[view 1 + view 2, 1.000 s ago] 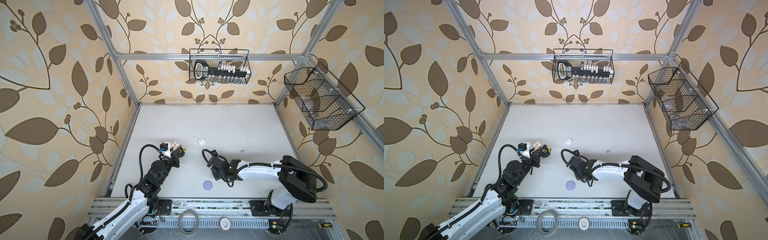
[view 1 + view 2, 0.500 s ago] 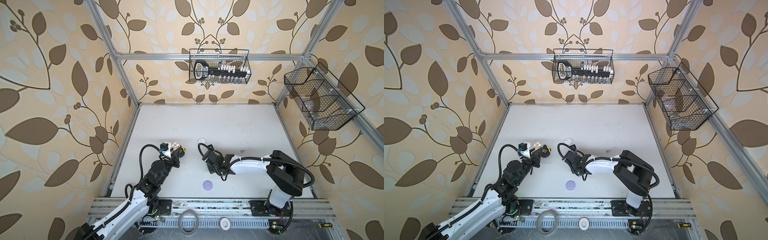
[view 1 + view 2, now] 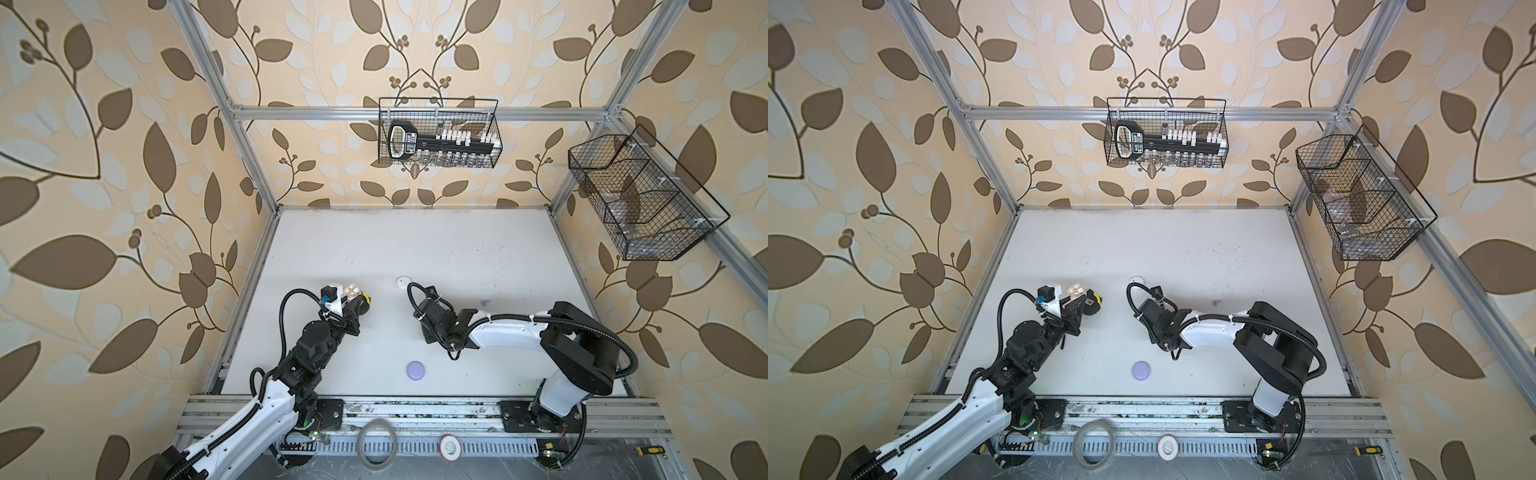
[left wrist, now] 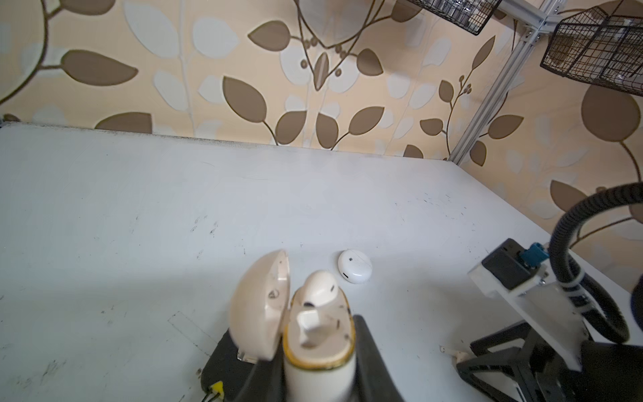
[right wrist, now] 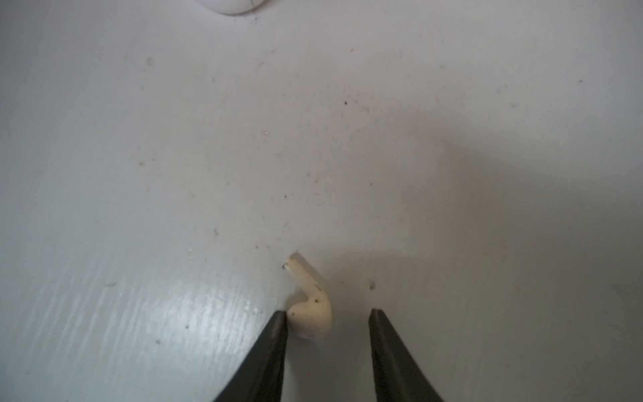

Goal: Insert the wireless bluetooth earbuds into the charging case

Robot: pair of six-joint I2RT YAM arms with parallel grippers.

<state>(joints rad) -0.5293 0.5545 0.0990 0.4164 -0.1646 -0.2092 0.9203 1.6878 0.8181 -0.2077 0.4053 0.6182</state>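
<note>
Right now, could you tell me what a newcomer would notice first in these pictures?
The left gripper holds an open cream charging case with one earbud already seated in it. Right of it, the right gripper hangs open over a loose cream earbud lying on the white table. A closed lavender case sits near the front edge.

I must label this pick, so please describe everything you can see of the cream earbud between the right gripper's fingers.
The cream earbud looks like smooth plastic with dark specks: a rounded head, a short stem, a shiny stem tip. It lies on the white table between the open fingers of the right gripper. Its head seems to touch one fingertip and is apart from the other.
</note>
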